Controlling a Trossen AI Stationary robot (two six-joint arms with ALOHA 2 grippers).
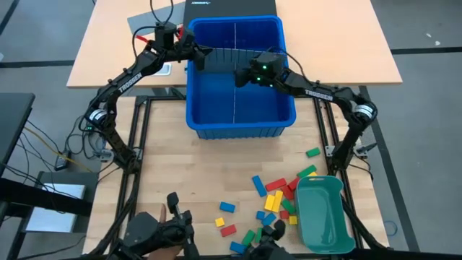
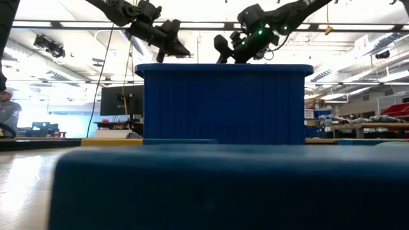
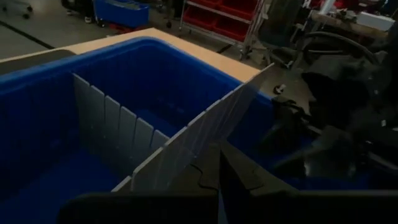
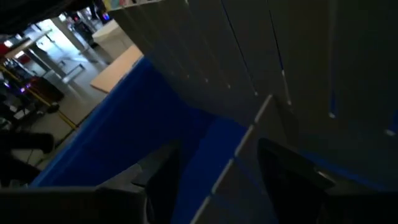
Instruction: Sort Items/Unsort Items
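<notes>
1. Over the bin's far-left rim, I see the left gripper [image 1: 204, 52] with its fingers pinched together and nothing between them. My left wrist view has it right above the grey divider sheet [image 3: 186, 140], near where the two sheets cross.
2. Far edge of the table: blue bin [image 1: 209, 108], split by a thin long divider running front to back and a cross sheet toward the far end. I see no blocks in it from overhead.
3. Over the bin's right half, near the cross sheet, I have the right gripper [image 1: 240, 75]. Fingers [image 4: 289, 177] are spread, one on each side of a divider edge in the right wrist view; I can't tell whether they touch it. Nothing held.
4. Low view: both grippers sit above the bin's top rim, left one [image 2: 182, 50] and right one [image 2: 223, 57] close together, not touching.
5. Near edge, right of centre: the blocks [image 1: 271, 198] lie scattered on the tabletop in red, yellow, green and blue, just left of the teal tray [image 1: 321, 217]. One green block [image 1: 312, 152] sits apart, farther back.
</notes>
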